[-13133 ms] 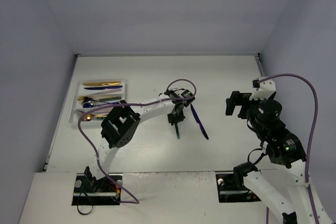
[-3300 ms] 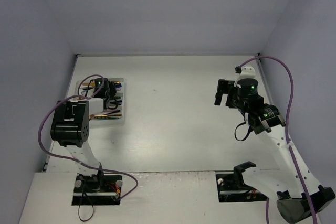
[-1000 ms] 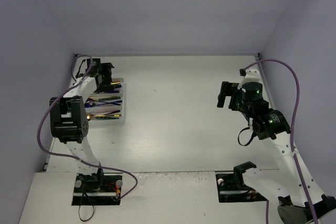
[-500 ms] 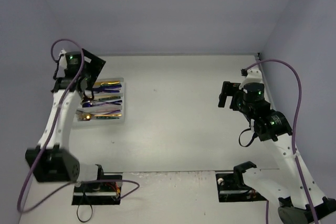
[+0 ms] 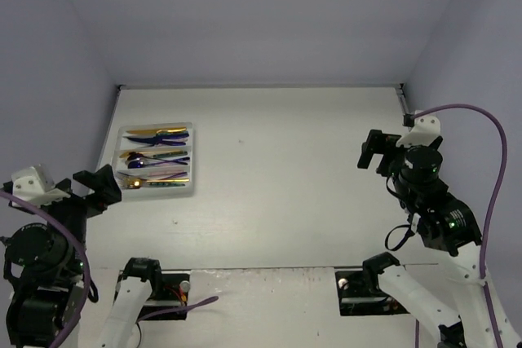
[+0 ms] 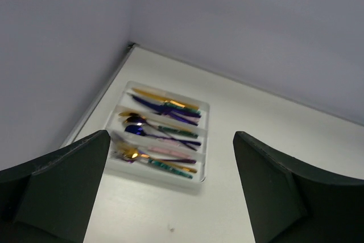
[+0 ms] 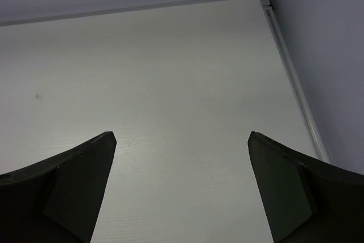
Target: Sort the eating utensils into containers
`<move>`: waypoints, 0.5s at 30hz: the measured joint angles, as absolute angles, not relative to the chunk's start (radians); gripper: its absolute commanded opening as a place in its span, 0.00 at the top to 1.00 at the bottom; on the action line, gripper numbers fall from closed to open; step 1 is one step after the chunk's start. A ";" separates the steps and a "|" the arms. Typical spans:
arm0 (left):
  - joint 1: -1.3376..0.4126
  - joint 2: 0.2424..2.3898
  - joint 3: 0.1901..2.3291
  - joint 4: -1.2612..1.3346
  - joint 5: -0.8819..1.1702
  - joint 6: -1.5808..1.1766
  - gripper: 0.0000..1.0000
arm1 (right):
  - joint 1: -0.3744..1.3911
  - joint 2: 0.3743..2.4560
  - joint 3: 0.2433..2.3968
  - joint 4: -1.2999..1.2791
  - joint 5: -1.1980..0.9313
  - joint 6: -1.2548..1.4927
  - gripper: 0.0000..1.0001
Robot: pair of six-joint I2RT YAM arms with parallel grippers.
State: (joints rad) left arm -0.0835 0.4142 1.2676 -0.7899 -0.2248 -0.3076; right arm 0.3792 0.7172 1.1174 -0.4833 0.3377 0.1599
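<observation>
Left gripper [image 6: 171, 134]: raised at the near left edge, above the table [image 5: 277, 160], jaws spread wide, nothing between them.
White cutlery tray [image 5: 193, 159]: on the table's left side, toward the back corner.
Eating utensils [image 5: 155, 159]: gold, dark blue, purple, pink and teal pieces lying lengthwise in the tray's compartments.
Right gripper [image 7: 181, 135]: above the table's right side, jaws wide apart, holding nothing.

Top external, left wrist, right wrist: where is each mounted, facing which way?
Top external: above, behind the bases, looking down on table, tray, left arm, right arm.
Left wrist: on the raised left arm, aimed down at the tray of utensils; open fingers frame it.
Right wrist: on right arm, facing table's far-right corner; open fingers show.
Shared: top and left wrist both see the tray.
</observation>
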 measured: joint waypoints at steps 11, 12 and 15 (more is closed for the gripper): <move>-0.085 0.403 1.271 -1.063 -0.230 -0.233 0.12 | 0.408 0.596 1.106 -0.482 0.417 0.129 0.00; -0.085 0.401 1.271 -1.074 -0.228 -0.231 0.12 | 0.408 0.586 1.106 -0.481 0.420 0.127 0.00; -0.085 0.400 1.271 -1.098 -0.206 -0.225 0.12 | 0.408 0.569 1.104 -0.481 0.424 0.122 0.00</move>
State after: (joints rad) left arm -0.0849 0.4000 1.2713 -1.0980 -0.2061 -0.2251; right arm 0.4076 0.5695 1.1042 -0.4811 0.4239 0.1217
